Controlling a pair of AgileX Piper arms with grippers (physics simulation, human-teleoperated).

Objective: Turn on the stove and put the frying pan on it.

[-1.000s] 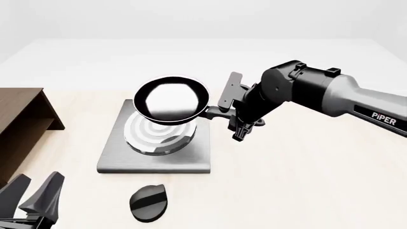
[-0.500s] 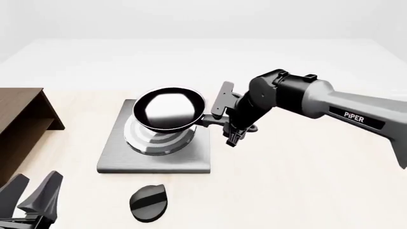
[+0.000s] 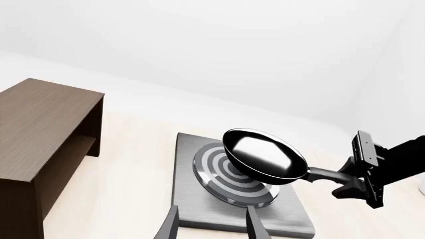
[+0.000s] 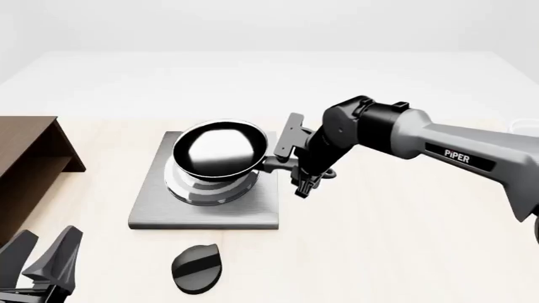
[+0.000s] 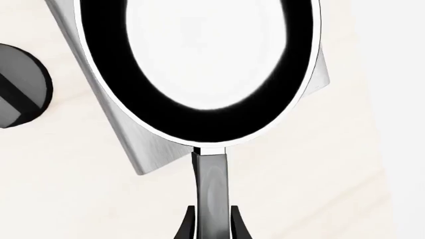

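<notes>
Clamped by the right claw (image 5: 211, 230) at its handle, the frying pan (image 4: 218, 149) is held just above the stove (image 4: 206, 213) rings, handle pointing rightward, while the left claw (image 4: 44, 260), open, is parked nearer the knob (image 4: 196, 268).

The right end effector (image 4: 296, 165) has carried the frying pan (image 4: 217, 149) lower and leftward over the stove (image 4: 204, 202).
</notes>
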